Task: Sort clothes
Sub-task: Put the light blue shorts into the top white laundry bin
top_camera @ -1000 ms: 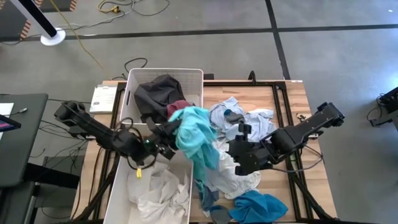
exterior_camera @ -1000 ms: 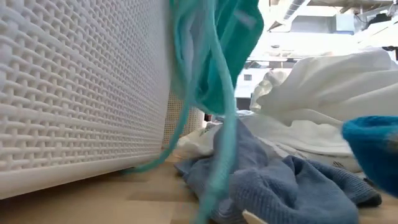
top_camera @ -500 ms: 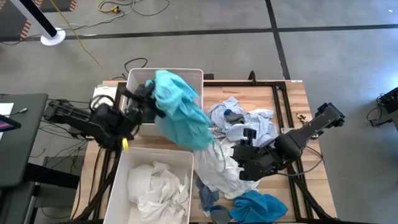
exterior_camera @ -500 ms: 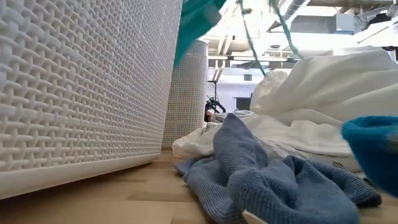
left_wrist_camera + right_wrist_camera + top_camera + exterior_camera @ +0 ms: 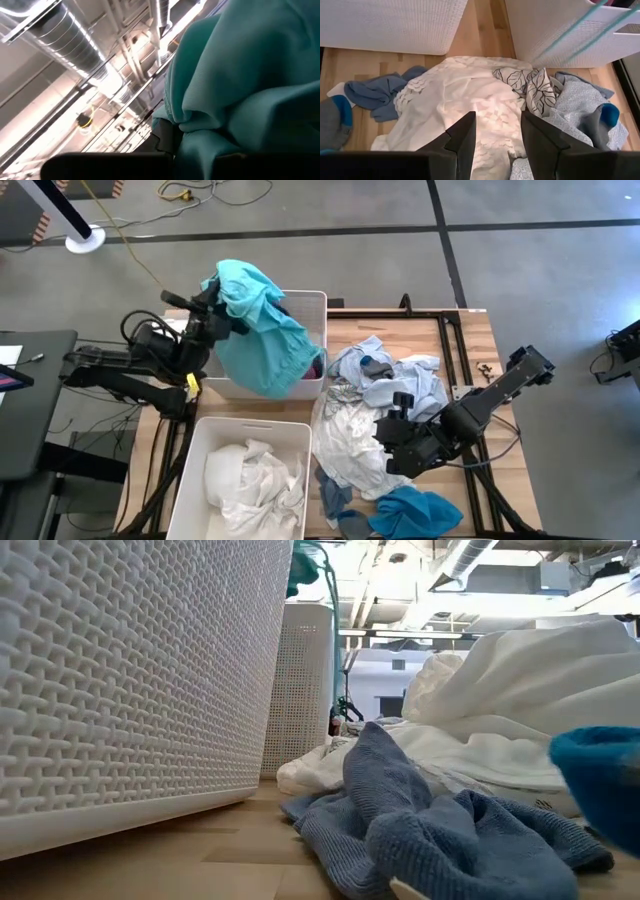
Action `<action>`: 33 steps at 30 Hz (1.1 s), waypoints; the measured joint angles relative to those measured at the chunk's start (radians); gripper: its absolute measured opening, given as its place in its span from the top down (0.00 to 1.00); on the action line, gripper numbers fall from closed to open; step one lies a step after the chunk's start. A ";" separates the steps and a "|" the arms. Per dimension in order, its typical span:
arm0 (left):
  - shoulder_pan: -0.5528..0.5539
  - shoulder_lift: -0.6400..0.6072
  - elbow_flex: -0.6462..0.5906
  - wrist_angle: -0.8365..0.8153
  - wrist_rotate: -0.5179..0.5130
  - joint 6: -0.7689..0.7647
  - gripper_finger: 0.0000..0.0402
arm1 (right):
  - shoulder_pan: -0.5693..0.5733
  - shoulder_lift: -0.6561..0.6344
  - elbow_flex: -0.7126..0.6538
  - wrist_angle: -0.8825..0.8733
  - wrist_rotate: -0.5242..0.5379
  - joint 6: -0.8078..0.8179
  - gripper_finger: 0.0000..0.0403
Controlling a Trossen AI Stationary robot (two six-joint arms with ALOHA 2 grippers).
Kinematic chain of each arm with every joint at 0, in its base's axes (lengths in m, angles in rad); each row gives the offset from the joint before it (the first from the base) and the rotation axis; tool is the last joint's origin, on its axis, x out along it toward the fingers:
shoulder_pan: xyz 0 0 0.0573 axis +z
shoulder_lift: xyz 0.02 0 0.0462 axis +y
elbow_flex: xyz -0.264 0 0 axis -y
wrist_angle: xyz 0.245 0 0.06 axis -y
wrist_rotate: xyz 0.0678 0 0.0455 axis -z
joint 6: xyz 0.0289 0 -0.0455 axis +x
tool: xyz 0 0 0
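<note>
A teal garment [image 5: 262, 340] hangs from my left gripper [image 5: 208, 315], which is shut on it above the far white bin's [image 5: 314, 304] left end. The cloth drapes down across that bin's opening; a strip of it shows in the low view [image 5: 305, 565]. My right gripper [image 5: 497, 140] stands open over a white garment [image 5: 465, 100] in the pile of clothes [image 5: 385, 395] on the table's middle, touching nothing. The pile also holds a leaf-print piece [image 5: 532, 85] and pale blue cloth [image 5: 580, 107]. My left gripper holds the teal garment by a bunched upper part [image 5: 200, 132]; the cloth itself hides the fingertips and how many layers they have. The gripper tips upward from the table's left side. The garment hangs below it [image 5: 270, 365], slack, over the far bin.
The near white bin [image 5: 200, 442] holds white clothes [image 5: 255, 480]. A blue-grey towel [image 5: 430, 825] and a bright blue piece [image 5: 415, 510] lie at the table's near edge. A grey sock with a blue toe [image 5: 335, 115] lies beside them. Bare wood shows at the right [image 5: 470, 340].
My left gripper has swung from between the two bins up and toward the table's far left corner, tipping upward. The teal garment has gone with it: its trailing end has lifted off the pile, and it now hangs over the far bin.
</note>
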 joint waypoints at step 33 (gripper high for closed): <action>0.389 0.010 0.000 -1.397 0.373 -1.242 0.98 | 0.033 0.000 0.000 0.042 0.000 0.028 0.58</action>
